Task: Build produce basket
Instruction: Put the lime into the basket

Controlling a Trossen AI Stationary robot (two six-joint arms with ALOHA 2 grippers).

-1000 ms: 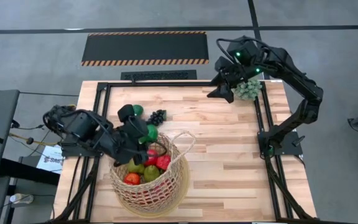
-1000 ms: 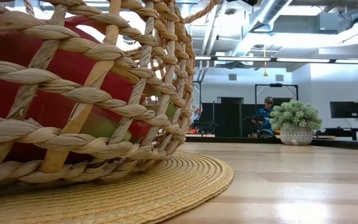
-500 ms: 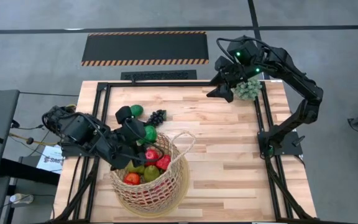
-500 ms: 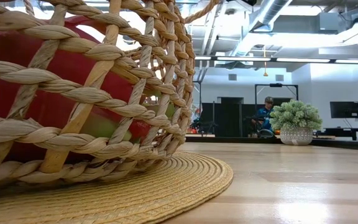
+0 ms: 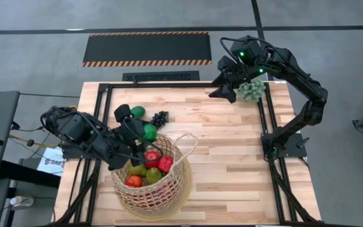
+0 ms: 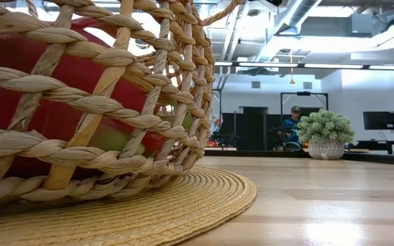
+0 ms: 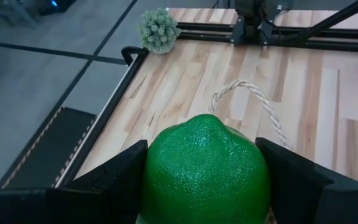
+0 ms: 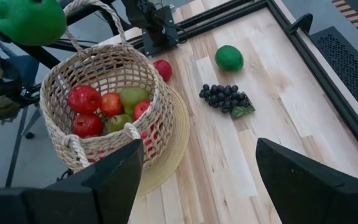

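I log the pale plank counter (image 5: 232, 157), then the round open-weave wicker basket (image 5: 150, 192) on its near-left part, holding smooth red and green produce (image 8: 107, 102). My left gripper (image 7: 201, 180) clamps a pebbled green lime (image 7: 205, 168) just beside the basket's rim; my right gripper (image 5: 222, 85) hangs open at the far edge, with the dark grape bunch (image 8: 224, 98) loose on the counter.

Wooden table (image 5: 232, 151), basket (image 5: 150, 192), lime (image 5: 138, 111), grapes (image 5: 160, 118), potted plant (image 5: 252, 89)
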